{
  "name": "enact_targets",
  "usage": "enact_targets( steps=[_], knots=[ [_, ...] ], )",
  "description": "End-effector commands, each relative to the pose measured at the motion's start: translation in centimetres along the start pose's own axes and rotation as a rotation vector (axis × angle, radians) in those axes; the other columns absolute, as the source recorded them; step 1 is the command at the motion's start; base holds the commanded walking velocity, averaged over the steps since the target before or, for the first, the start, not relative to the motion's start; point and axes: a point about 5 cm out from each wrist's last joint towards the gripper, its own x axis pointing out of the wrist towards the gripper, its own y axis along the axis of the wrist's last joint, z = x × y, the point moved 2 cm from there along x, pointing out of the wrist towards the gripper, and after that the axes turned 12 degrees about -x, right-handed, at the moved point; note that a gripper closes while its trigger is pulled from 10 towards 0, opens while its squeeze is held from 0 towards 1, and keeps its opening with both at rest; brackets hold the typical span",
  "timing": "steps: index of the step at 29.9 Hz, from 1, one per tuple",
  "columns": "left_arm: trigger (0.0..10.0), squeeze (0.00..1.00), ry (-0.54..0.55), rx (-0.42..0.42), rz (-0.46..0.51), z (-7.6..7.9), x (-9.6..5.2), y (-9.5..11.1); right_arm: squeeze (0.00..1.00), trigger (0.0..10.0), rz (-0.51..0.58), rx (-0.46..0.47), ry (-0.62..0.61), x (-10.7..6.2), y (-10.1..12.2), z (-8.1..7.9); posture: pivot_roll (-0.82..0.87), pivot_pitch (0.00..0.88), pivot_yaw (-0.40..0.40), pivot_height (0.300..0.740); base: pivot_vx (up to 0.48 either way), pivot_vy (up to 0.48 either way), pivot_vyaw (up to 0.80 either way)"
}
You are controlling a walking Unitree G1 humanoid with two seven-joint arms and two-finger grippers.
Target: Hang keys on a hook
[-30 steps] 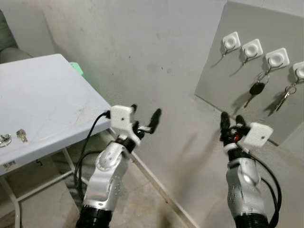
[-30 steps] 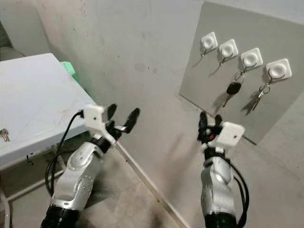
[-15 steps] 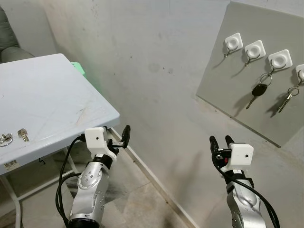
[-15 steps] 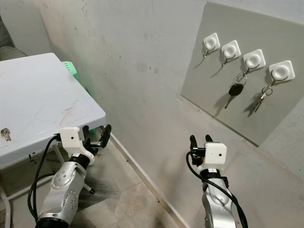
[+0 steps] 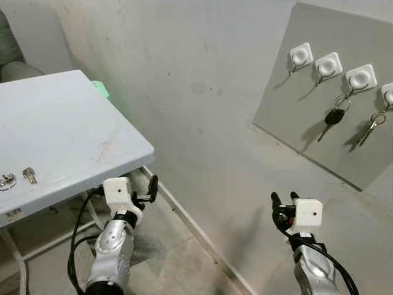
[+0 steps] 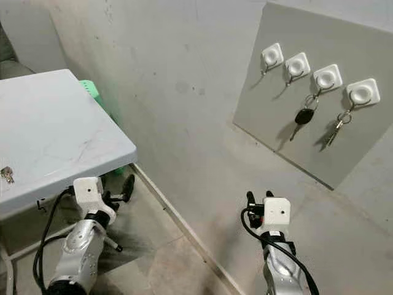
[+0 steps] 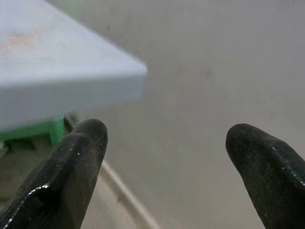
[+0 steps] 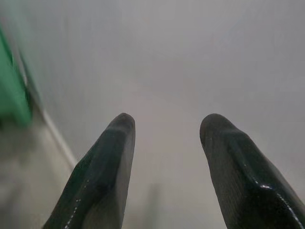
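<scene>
Both grippers hang low in the head views and hold nothing: the left gripper [image 5: 147, 189] sits at the lower left of the frame, just under the near corner of the white table [image 5: 73, 132], with its two black fingers spread wide; the left wrist view shows that table corner and bare wall in the gap between them. At the lower right of the frame, the right gripper [image 5: 283, 204] points up toward the grey wall, its fingers parted by a moderate gap with only wall between them in its wrist view. Two loose keys [image 5: 17, 177] lie on the table at the far left edge of the frame, near the table's front edge and well apart from both grippers. In the upper right of the frame a grey board [image 5: 288, 104] is fixed to the wall with four white hooks [image 5: 326, 64] in a row. The two left hooks are bare, a black-headed car key [image 5: 332, 117] hangs from the third hook, and a small silver key bunch [image 5: 370, 126] hangs from the fourth. Something green [image 5: 100, 89] shows behind the table against the wall.
</scene>
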Motion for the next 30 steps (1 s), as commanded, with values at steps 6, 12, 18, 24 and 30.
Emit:
enact_targets(
  steps=[6, 12, 18, 24, 30],
  knots=[
    [10.0, 0.00, 0.036, 0.014, -0.140, -0.6, -1.0, -3.5, 0.00, 10.0, -0.172, -0.048, 0.023, -1.8, -4.1, 0.2, 0.01, 0.000, -0.062, 0.740, 0.000, 0.000, 0.00],
    [10.0, 0.00, 0.095, 0.076, -0.289, -2.0, -2.9, -6.7, 0.00, 10.0, -0.326, -0.089, 0.040, -3.4, -7.1, 0.4, 0.01, 0.000, -0.058, 0.740, 0.000, 0.000, 0.00],
    [10.0, 0.00, 0.174, 0.042, -0.494, -3.6, -6.4, -10.6, 0.00, 10.0, -0.534, -0.121, 0.076, -6.7, -10.8, 0.5, 0.00, 0.000, -0.057, 0.740, 0.000, 0.000, 0.00],
    [10.0, 0.00, 0.209, -0.005, -0.553, -4.3, -8.3, -12.0, 0.00, 10.0, -0.631, -0.084, 0.058, -8.9, -12.5, 0.6, 0.00, 0.000, -0.048, 0.740, 0.000, 0.000, 0.00],
    [10.0, 0.00, 0.212, -0.001, -0.555, -4.4, -8.6, -12.1, 0.00, 10.0, -0.655, -0.076, 0.047, -9.7, -13.0, 0.7, 0.00, 0.000, -0.049, 0.740, 0.000, 0.000, 0.00]
  ],
)
